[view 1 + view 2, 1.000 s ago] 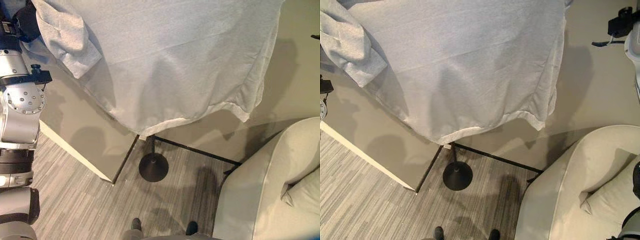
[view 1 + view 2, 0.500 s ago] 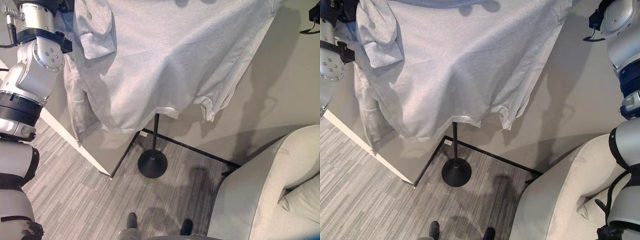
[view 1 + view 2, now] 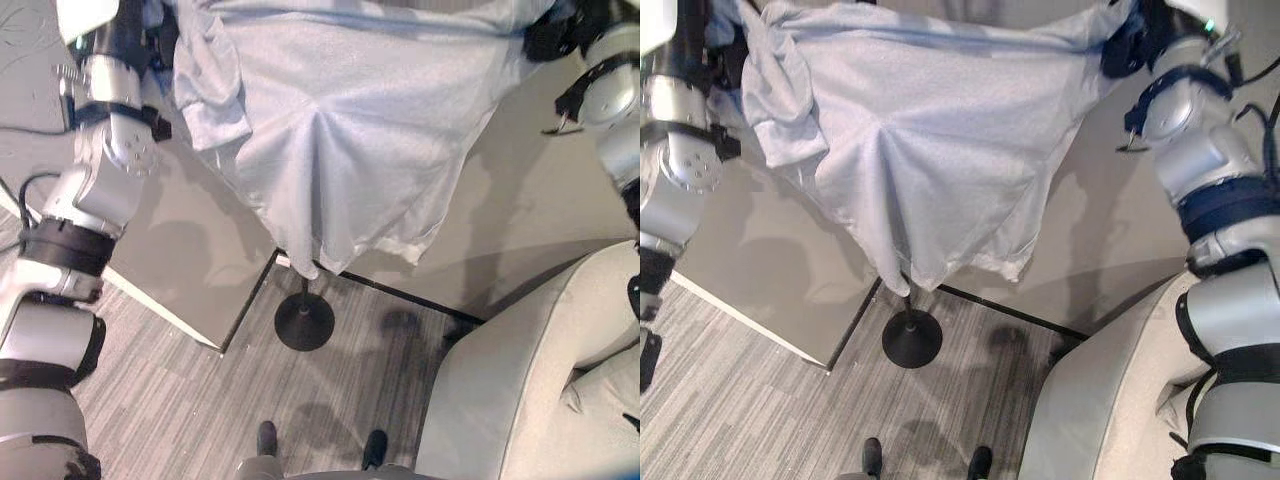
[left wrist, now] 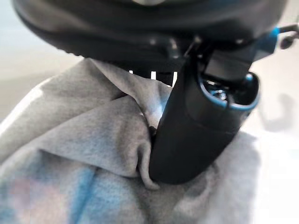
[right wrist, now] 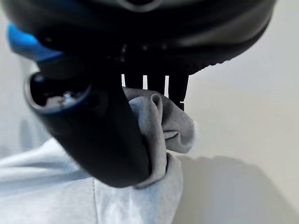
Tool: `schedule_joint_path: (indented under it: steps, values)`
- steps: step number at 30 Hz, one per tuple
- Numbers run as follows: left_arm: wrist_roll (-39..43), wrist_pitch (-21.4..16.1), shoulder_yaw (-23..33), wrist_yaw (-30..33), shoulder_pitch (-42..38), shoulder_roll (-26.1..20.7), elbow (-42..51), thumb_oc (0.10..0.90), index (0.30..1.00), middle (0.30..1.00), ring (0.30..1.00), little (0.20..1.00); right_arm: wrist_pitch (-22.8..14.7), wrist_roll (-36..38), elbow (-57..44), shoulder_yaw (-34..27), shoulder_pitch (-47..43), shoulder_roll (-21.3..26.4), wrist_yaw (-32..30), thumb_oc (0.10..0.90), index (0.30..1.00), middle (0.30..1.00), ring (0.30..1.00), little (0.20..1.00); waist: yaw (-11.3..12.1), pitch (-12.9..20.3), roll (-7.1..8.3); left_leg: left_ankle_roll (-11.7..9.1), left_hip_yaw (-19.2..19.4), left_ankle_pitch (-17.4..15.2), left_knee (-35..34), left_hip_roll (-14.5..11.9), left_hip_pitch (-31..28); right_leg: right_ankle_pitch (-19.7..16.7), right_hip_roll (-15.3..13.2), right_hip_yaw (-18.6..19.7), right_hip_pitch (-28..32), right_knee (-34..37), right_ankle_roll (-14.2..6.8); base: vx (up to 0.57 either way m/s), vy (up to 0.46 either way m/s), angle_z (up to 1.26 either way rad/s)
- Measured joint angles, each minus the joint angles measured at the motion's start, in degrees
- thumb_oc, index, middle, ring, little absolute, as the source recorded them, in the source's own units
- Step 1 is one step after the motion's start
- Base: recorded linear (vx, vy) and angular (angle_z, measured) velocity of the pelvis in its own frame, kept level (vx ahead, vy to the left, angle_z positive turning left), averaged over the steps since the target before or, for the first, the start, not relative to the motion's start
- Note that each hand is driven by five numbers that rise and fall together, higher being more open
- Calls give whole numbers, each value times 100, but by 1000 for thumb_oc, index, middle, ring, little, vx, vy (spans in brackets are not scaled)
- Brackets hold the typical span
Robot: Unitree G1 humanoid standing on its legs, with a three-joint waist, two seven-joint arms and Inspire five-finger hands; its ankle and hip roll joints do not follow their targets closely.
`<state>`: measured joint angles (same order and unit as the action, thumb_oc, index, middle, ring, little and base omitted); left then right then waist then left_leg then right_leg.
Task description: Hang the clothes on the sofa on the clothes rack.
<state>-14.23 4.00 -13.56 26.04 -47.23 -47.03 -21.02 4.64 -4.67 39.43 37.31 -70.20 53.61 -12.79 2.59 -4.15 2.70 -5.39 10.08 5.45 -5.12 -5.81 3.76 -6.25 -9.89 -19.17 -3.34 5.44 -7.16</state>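
- I see both arms raised high, with a light grey shirt (image 3: 930, 150) stretched between the two hands at the top of the head views.
- My left hand (image 4: 196, 126) sits at about 11 o'clock in the head view; its wrist view shows the thumb pressed down into a bunched fold of the shirt, fingers curled behind the cloth, so it is gripping the shirt.
- My right hand (image 5: 103, 135) sits at about 1 o'clock; its wrist view shows the thumb clamping a twisted edge of the shirt against the fingers (image 5: 156, 84), so it too is gripping the shirt.
- The shirt hangs spread out in front of the beige wall (image 3: 560, 200), one sleeve drooping near the left arm at about 10 o'clock, its lower hem gathered to a point toward the middle.
- Just under that hem I see the black pole and round base of the clothes rack (image 3: 304, 322) standing on the grey floor (image 3: 170, 400).
- The pale sofa (image 3: 520, 380) lies at about 4 o'clock, well apart from the shirt.
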Motion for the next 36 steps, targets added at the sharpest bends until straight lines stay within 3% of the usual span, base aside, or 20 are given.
schedule_joint_path:
  steps: [3,11,12,13,20,25,31,36]
  values:
    - [33,-65,576,-134,1001,391,272,400,300,300,300,300,-54,-196,-490,-381,713,-1,136,400,300,300,300,300,20,-63,-61,1,-1,-2,-1,1,-57,4,0,-7,58,2,-1,42,10,2]
    - [511,-409,783,-401,2493,931,606,400,300,300,300,300,-268,-168,-1167,-1091,1907,-6,289,403,305,305,305,305,67,-250,-134,5,-3,-30,-8,-28,-152,9,19,22,151,4,-7,18,0,0]
    - [571,-439,794,-422,2555,947,603,535,502,502,502,502,-277,-162,-1228,-1188,2021,-6,289,560,540,540,540,540,68,-251,-137,2,21,-41,-9,-30,-200,10,14,42,179,5,-7,31,5,-8]
    - [640,-465,843,-461,2591,952,603,800,900,900,900,900,-283,-159,-1239,-1203,2043,-6,289,800,900,900,900,900,74,-249,-140,11,42,-51,-10,-31,-232,8,12,62,198,5,-10,31,5,-9]
    - [1217,-496,1506,-573,3016,980,294,800,900,900,900,900,-228,225,-1261,-1980,2376,3,260,800,900,900,900,900,35,-237,-167,30,71,-61,-3,-26,-326,1,27,90,273,5,-5,11,-1,-2]
    - [1455,-519,1521,-683,3091,1047,289,800,900,900,900,900,-87,400,-1007,-2245,2501,6,229,800,900,900,900,900,42,-232,-201,31,71,-61,-3,-26,-332,2,24,86,283,4,-5,0,0,0]
    - [1918,-507,1692,-916,3658,1158,316,800,900,900,900,900,-109,562,-1103,-3116,3496,12,222,800,900,900,900,900,27,-242,-297,45,82,-84,-8,-28,-480,14,11,87,424,5,-1,0,4,-1]
    - [1918,-486,2050,-1034,4366,1571,407,800,900,900,900,900,-105,557,-1570,-3748,4843,-27,249,800,900,900,900,900,21,-192,-411,62,78,-112,-13,-27,-497,14,-7,93,442,6,-1,0,0,0]
